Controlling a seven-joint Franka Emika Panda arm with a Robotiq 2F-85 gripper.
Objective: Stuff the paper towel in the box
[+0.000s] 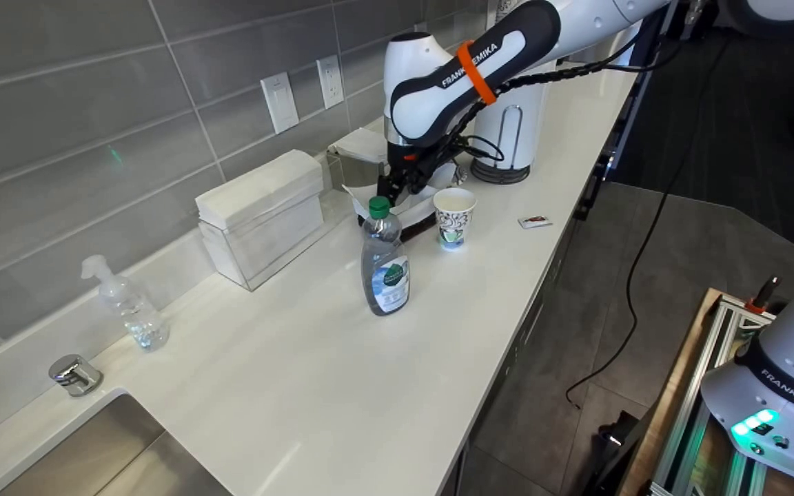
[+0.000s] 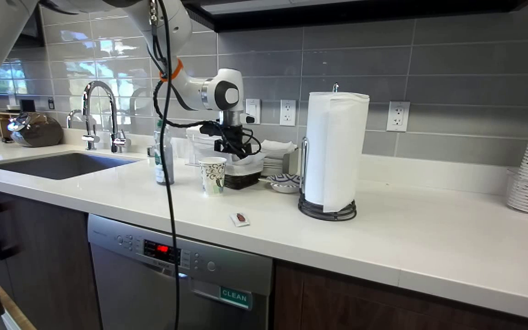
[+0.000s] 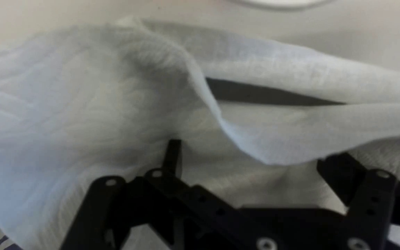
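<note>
Nearest, in an exterior view, is a dishwasher (image 2: 138,284) with a green CLEAN sign (image 2: 235,297), set under the white countertop (image 2: 429,233). A small condiment packet (image 2: 239,219) lies toward the near edge; right of it a paper-towel roll (image 2: 337,151) stands upright on its black wire stand (image 2: 326,211). Farther back and left are an upright patterned paper cup (image 2: 212,176) and, just right of the dark box (image 2: 242,181), a blue-and-white bowl (image 2: 283,181). The paper towel (image 2: 251,166) is at the box's mouth, bunched above the rim; how much lies inside I cannot tell. Over it the gripper (image 3: 250,158) points down, its fingers (image 3: 172,156) wide apart in the wrist view, with the towel beneath and between them. Beyond the cup, a dish soap bottle (image 2: 159,160) stands to the left. Farthest are stacked white napkins (image 2: 277,149) and the grey tiled wall (image 2: 355,59).
</note>
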